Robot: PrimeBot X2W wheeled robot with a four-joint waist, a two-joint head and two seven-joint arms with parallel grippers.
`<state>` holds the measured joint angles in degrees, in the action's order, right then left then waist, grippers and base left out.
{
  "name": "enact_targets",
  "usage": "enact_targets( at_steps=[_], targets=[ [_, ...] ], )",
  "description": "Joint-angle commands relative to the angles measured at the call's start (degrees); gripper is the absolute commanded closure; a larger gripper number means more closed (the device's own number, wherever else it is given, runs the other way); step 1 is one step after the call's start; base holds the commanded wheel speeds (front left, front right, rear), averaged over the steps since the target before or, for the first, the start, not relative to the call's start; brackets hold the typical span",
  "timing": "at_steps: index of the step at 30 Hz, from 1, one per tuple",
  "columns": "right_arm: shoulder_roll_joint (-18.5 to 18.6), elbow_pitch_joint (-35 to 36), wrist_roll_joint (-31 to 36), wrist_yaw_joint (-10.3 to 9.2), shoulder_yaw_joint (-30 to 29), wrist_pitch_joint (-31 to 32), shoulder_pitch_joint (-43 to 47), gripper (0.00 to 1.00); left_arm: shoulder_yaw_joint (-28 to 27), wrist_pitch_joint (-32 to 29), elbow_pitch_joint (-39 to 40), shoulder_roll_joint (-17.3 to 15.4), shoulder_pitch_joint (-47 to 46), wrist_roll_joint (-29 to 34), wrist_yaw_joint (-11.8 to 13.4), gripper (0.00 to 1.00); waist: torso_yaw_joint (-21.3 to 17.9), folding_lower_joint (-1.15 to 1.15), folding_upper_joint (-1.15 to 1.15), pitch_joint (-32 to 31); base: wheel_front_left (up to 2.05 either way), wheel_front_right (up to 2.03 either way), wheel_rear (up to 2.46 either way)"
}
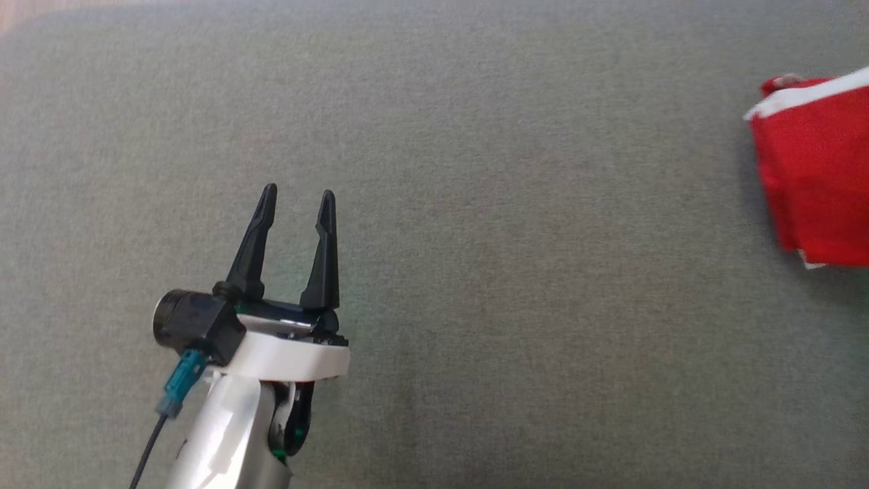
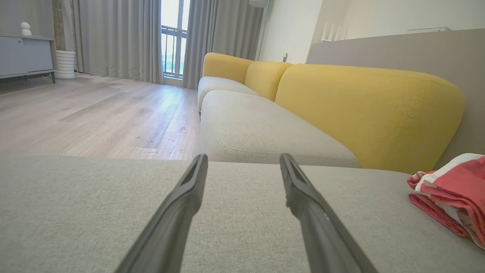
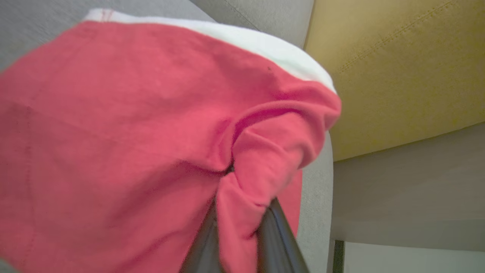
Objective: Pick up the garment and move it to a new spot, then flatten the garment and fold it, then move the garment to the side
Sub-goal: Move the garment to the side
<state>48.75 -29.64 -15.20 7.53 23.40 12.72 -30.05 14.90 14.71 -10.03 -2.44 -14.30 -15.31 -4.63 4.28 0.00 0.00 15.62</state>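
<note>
Left arm: we see the pale forearm rising from the lower left of the head view. The left gripper (image 1: 299, 191) points up that view over the grey seat cushion (image 1: 516, 285), canted slightly to the right. Its two dark fingers (image 1: 252, 251) stand spread with a clear gap and nothing between them. In the left wrist view the same gripper (image 2: 243, 157) sits low and nearly level over the cushion, aimed toward the far seat and the wooden floor (image 2: 94, 113).

Right arm: in the right wrist view the right gripper (image 3: 238, 212) is closed, pinching a fold of the garment (image 3: 113, 132). The red cloth puckers where the fingers (image 3: 278, 235) meet it and covers their tips. Behind it we note the yellow backrest (image 3: 398, 76).

Garment: red with a white band. It is at the right edge of the head view (image 1: 815, 183), well apart from the left gripper. In the left wrist view it is bunched on the cushion (image 2: 454, 197) near the backrest (image 2: 360, 106).
</note>
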Motion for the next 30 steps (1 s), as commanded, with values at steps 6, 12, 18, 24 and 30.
enact_targets(
  at_steps=[6,12,18,24,30],
  targets=[
    [6.5,-2.6,0.1,-0.04,0.7,-0.1,-0.2,1.0,-1.4,0.3,1.5,-0.4,-2.3,0.3,-0.5,0.0,1.3,0.0,0.0,1.7,0.0,0.0,0.0],
    [7.2,-4.8,1.7,-0.04,0.7,0.0,-1.1,1.0,-1.8,0.3,1.4,-0.4,-2.7,0.6,-0.6,0.0,1.4,0.0,0.0,2.4,0.0,0.0,0.0],
    [5.1,-8.3,4.4,-0.04,-3.9,0.0,-2.9,1.0,-1.8,0.3,1.4,-0.4,-3.3,0.8,-0.8,0.0,1.2,0.0,0.0,3.5,0.0,0.0,0.0],
    [1.4,-10.9,6.2,-0.04,-8.8,0.8,-2.2,1.0,-1.5,0.3,1.5,-0.4,-4.0,0.8,-0.9,0.0,1.4,0.0,0.0,4.7,0.0,0.0,0.0],
    [-1.4,-10.9,8.1,-0.04,-13.7,0.8,-1.7,0.0,-1.8,0.3,1.1,-0.4,-4.4,1.0,-1.0,0.0,1.1,0.0,0.0,5.0,0.0,0.0,0.0]
  ],
)
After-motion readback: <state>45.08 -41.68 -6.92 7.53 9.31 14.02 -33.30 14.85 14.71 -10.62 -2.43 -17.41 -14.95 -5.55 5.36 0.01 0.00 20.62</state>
